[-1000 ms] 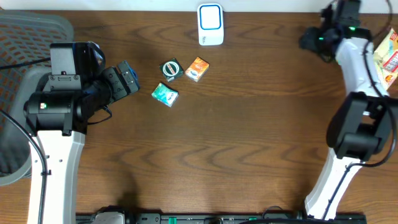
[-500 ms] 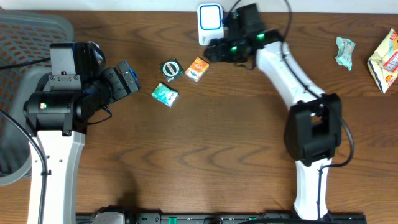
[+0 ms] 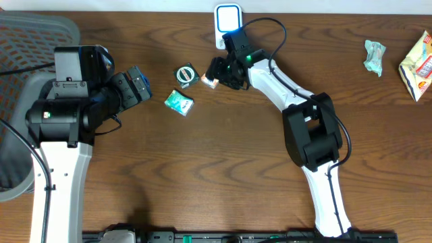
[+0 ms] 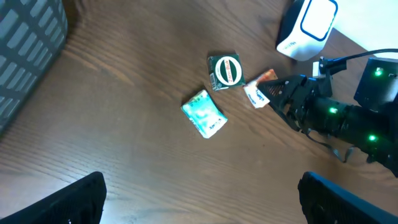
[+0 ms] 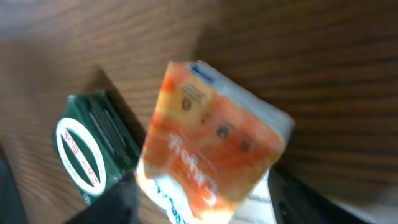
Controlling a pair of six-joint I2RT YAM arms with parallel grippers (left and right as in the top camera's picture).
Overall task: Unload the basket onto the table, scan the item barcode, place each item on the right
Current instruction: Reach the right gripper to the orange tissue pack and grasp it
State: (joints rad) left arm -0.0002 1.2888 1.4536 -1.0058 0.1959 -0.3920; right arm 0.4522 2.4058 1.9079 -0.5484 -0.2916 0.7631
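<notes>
near the middle of the table's (image 3: 223, 169) far edge, a white scanner (image 3: 228, 25) with a blue face, upright. just in front of it, the orange packet (image 3: 209, 82), flat on the wood and largely covered from overhead by the right claw (image 3: 217, 74), stretched in from the right side on a long white arm. in the right wrist view, the orange packet (image 5: 214, 143) blurred, label up, its near end between the two dark fingers (image 5: 298, 199), one on either side; jaws apart around it, but pressing it or merely flanking it: cannot tell. just beside the packet, on its side toward the table's left edge, a dark green packet (image 3: 185, 73) with a round white-and-red logo, also flat. nearer the front edge and a little further left, a teal packet (image 3: 179, 102), apart from both. left claw (image 3: 137, 84) near the table's left edge, well apart from all three packets, aimed toward them; from its wrist camera, fingers (image 4: 68, 202) spread wide at the bottom corners with only bare wood between, holding nothing. by the far left corner, behind the left arm, a grey basket (image 3: 34, 34). at the table's right edge, near the far corner, a crumpled pale green wrapper (image 3: 373, 55) and a yellow packet (image 3: 418, 57), well apart from the scanner.
</notes>
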